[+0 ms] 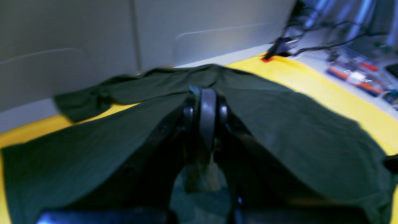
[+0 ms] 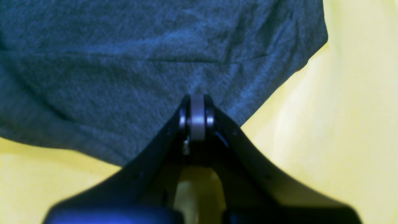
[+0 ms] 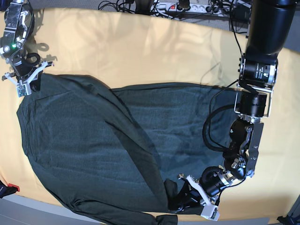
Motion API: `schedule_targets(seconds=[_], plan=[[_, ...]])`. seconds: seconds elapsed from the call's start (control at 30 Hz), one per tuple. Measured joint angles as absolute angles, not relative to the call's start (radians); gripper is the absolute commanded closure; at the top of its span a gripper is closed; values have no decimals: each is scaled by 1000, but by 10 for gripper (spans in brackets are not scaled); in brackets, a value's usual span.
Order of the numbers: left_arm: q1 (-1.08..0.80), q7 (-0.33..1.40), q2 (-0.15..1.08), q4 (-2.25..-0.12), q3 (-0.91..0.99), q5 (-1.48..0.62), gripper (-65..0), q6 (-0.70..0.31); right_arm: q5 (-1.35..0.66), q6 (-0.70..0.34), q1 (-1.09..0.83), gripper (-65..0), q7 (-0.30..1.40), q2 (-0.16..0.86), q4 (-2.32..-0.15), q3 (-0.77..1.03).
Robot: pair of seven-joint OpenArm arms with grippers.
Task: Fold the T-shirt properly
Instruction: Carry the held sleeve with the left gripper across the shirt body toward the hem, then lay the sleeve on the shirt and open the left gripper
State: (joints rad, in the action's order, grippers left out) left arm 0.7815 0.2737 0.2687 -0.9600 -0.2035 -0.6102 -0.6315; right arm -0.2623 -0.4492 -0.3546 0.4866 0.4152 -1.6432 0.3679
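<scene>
On the yellow surface (image 3: pixel 140 42) the T-shirt (image 3: pixel 93 150) lies spread, with your right hand (image 3: pixel 23 84) pinching its edge at ten o'clock and your left hand (image 3: pixel 187 194) clamped on fabric at five o'clock. Pull unevenly and the thin knit may slip free — or drag the fold crooked.

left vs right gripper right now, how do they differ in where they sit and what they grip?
Left gripper sits at the near table edge, high over the T-shirt; right gripper sits at the far corner. Left pinches a bunched part by the sleeve; right pinches a corner that lies flatter. Left arm is bent over the cloth; the right arm reaches in from off the shirt. Shared: both are shut on shirt fabric over the yellow table.
</scene>
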Motion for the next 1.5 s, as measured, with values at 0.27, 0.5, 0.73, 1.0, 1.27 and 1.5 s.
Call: schedule_targets(seconds=[0.27,0.5,0.73,1.0,1.27,1.5], plan=[[781,260,268,-955,-204,-548,0,-526,-262,-449,-355,0,487,415,-1643,368],[781,235,268,-955,-204,-484,0,-311,-262,-449,-355,0,487,415,-1643,368],[781,234,269,-955,-204,-444,0,-209,-262,-449,-355,0,487,415,-1643,368],[776,234,268,-951,-204,-333,0,-213,-262,-449,-355,0,487,415,-1643,368],[734,220,268,-903,-204,-342,-237,-330,-262,-449,-355,0,487,415,-1643,368],[811,256,303,-907,-204,-447,-414,-345,-262,-436,-355,-177,487,421,-1643,368]])
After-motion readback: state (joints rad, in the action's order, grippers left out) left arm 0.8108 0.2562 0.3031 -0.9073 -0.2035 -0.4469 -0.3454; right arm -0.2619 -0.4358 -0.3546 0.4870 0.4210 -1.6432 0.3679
